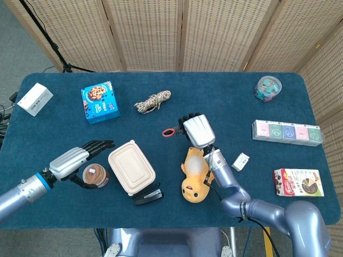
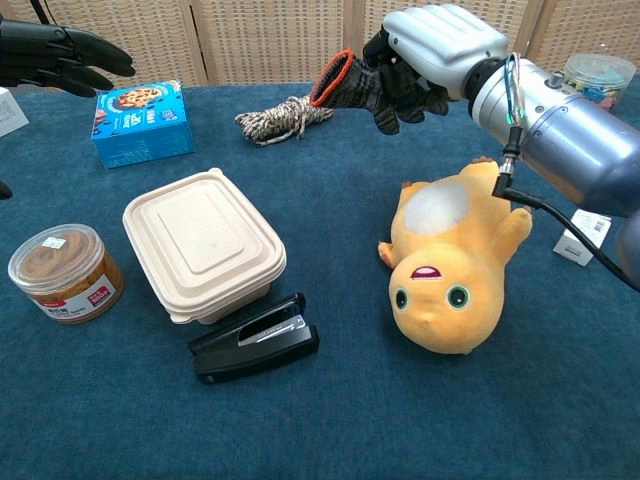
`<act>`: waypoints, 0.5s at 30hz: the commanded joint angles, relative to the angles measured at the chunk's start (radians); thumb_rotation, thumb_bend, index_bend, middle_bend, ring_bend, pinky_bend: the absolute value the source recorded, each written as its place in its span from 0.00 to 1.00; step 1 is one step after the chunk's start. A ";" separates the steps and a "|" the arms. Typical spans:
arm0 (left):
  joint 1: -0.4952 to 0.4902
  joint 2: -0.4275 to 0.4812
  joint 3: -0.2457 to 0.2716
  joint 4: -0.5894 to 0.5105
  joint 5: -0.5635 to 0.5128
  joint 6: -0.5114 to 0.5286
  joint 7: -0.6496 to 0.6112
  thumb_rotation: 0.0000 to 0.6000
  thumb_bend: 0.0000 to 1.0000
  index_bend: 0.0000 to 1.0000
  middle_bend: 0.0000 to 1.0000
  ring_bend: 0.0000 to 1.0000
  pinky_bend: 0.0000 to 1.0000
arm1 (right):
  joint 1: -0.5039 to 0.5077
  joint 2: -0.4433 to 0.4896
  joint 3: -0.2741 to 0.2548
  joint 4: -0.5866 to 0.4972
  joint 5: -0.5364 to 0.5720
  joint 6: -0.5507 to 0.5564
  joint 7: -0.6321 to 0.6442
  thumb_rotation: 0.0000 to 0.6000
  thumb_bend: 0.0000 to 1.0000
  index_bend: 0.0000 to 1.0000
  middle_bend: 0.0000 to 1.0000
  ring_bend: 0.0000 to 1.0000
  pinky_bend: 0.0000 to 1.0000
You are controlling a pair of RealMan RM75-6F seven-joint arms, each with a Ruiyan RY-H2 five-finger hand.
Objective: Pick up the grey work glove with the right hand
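Note:
My right hand point(image 2: 425, 50) grips the grey work glove point(image 2: 362, 87), which has an orange cuff and hangs in the air above the table. In the head view the right hand point(image 1: 197, 129) covers most of the glove, and only the orange cuff point(image 1: 168, 131) shows to its left. The glove is well off the blue table point(image 1: 64, 123), above and behind the yellow plush toy point(image 2: 447, 260). My left hand point(image 1: 80, 156) hovers open, fingers spread, over the round jar point(image 1: 94, 175). In the chest view the left hand point(image 2: 55, 55) shows at the top left.
A beige lidded container point(image 2: 203, 242) and a black stapler point(image 2: 255, 338) lie at front centre. A rope bundle point(image 2: 285, 117) and a blue cookie box point(image 2: 141, 120) sit further back. A small white box point(image 1: 241, 160), a tea box row point(image 1: 287, 131) and a snack box point(image 1: 298, 182) lie right.

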 commanded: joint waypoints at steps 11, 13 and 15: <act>-0.139 -0.107 0.029 0.049 0.021 0.012 -0.291 1.00 0.01 0.00 0.00 0.00 0.00 | -0.015 -0.021 0.044 -0.089 0.059 0.008 -0.048 1.00 0.65 0.54 0.57 0.52 0.56; -0.150 -0.120 0.029 0.060 0.010 0.002 -0.292 1.00 0.01 0.00 0.00 0.00 0.00 | -0.016 -0.023 0.044 -0.094 0.059 0.011 -0.049 1.00 0.65 0.54 0.57 0.52 0.56; -0.166 -0.143 0.021 0.071 -0.021 -0.021 -0.280 1.00 0.01 0.00 0.00 0.00 0.00 | -0.020 -0.028 0.043 -0.104 0.059 0.015 -0.048 1.00 0.65 0.54 0.57 0.52 0.56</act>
